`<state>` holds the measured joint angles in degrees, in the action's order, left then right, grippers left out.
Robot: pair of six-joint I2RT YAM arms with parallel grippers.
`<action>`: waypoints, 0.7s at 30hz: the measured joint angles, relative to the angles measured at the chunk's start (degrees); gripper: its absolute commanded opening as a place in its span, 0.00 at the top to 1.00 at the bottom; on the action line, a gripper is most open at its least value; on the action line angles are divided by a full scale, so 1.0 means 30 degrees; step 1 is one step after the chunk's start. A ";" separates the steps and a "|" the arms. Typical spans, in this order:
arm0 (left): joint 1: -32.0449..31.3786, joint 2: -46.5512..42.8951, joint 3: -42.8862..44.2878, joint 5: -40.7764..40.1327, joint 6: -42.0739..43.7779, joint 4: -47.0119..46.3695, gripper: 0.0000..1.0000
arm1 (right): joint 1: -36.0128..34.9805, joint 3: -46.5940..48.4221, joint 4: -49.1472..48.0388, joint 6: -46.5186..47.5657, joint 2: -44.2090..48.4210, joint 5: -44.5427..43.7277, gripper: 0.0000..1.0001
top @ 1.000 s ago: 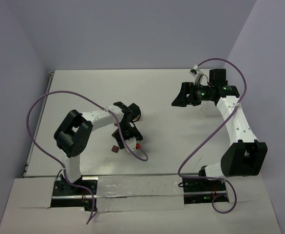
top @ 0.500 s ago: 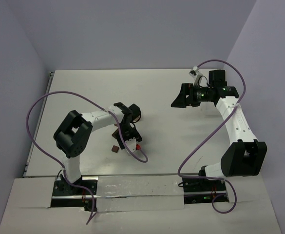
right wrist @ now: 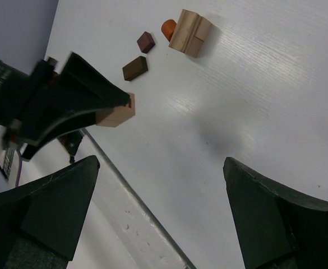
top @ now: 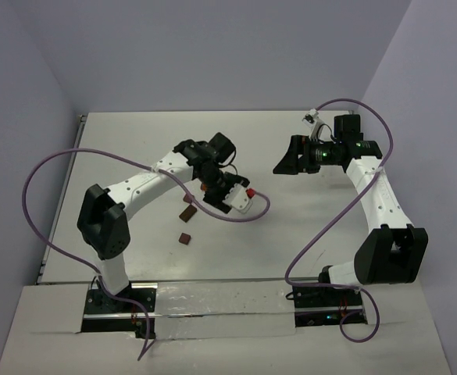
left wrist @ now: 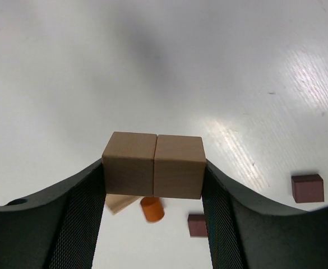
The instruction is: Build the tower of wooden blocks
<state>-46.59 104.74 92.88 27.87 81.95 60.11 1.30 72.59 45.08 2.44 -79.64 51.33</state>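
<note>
My left gripper [left wrist: 152, 185] is shut on two light tan wood blocks [left wrist: 152, 165] held side by side, lifted above the table. In the top view it [top: 210, 183] hangs over the table's middle. Below it lie tan blocks [left wrist: 118, 203], an orange cylinder [left wrist: 152, 208] and three dark brown blocks [left wrist: 197, 224] [left wrist: 307, 188]. The right wrist view shows dark blocks [right wrist: 135, 68] [right wrist: 146, 41] lying loose. My right gripper [right wrist: 164, 213] is open and empty, off to the right [top: 287, 160]. A small stack of tan blocks stands by the orange cylinder.
Three dark blocks [top: 187, 212] [top: 184, 238] lie on the white table [top: 290, 226] in front of the left arm. The left arm's purple cable [top: 251, 215] loops just right of them. Walls close the table at back and sides.
</note>
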 measured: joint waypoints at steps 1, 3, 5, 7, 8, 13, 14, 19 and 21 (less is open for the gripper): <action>0.0063 0.0001 0.0836 -0.0166 -0.1058 -0.0012 1.00 | 0.0000 0.0008 0.0008 0.0003 0.0000 0.0019 0.00; 0.0312 0.0155 0.2465 -0.0581 -0.2571 0.0311 1.00 | 0.0000 0.0049 0.0028 0.0020 0.0000 0.0076 0.00; 0.0849 0.0676 0.4446 -0.0834 -0.3826 0.1069 1.00 | 0.0000 0.0109 0.0060 0.0064 -0.0010 0.0126 0.00; 0.1578 0.1530 0.6553 -0.0879 -0.4839 0.1747 1.00 | 0.0000 0.0201 0.0095 0.0080 -0.0038 0.0154 0.00; 0.1991 0.2002 0.7386 -0.0926 -0.5269 0.1998 1.00 | 0.0000 0.0248 0.0101 0.0086 -0.0073 0.0154 0.00; 0.3251 0.4211 0.9588 -0.1461 -0.6781 0.3051 1.00 | 0.0008 0.0536 0.0156 0.0154 -0.0206 0.0022 0.00; 0.3302 0.4623 0.9758 -0.1637 -0.6838 0.3402 1.00 | 0.0013 0.0603 0.0182 0.0165 -0.0222 -0.0034 0.00; 0.3352 0.7033 1.1343 -0.2264 -0.7232 0.4943 1.00 | 0.0044 0.1073 0.0438 0.0439 -0.0410 -0.0352 0.00; 0.3467 0.7958 1.2020 -0.2374 -0.7472 0.5032 1.00 | 0.0059 0.1246 0.0527 0.0585 -0.0430 -0.0469 0.00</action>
<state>-36.19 128.61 128.94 20.74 59.53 75.20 1.48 76.33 46.66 4.19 -80.93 49.92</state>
